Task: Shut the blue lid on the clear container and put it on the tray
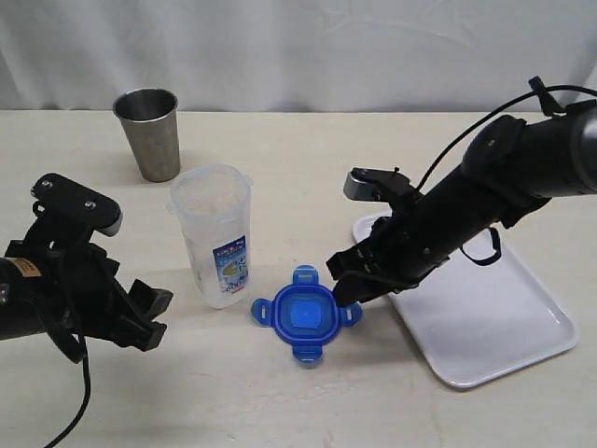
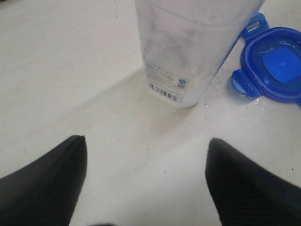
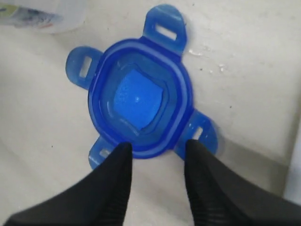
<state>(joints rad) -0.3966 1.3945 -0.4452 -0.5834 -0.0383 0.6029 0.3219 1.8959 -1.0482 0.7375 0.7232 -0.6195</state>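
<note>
The blue lid [image 1: 303,315] lies flat on the table with its lighter centre up and its four flaps spread, just right of the clear container [image 1: 213,233]. That container stands upright and uncovered, label facing front. My right gripper [image 1: 343,285] is low at the lid's right edge. In the right wrist view the lid [image 3: 138,101] fills the middle, and the open right gripper [image 3: 159,147] has its tips at the lid's rim, between two flaps. My left gripper [image 1: 157,317] hangs open left of the container [image 2: 188,52], empty [image 2: 146,143]. The white tray [image 1: 494,327] sits at right, under the right arm.
A grey steel cup [image 1: 147,131] stands upright at the back left, behind the container. A white curtain closes off the far side of the table. The lid [image 2: 277,66] shows beside the container in the left wrist view.
</note>
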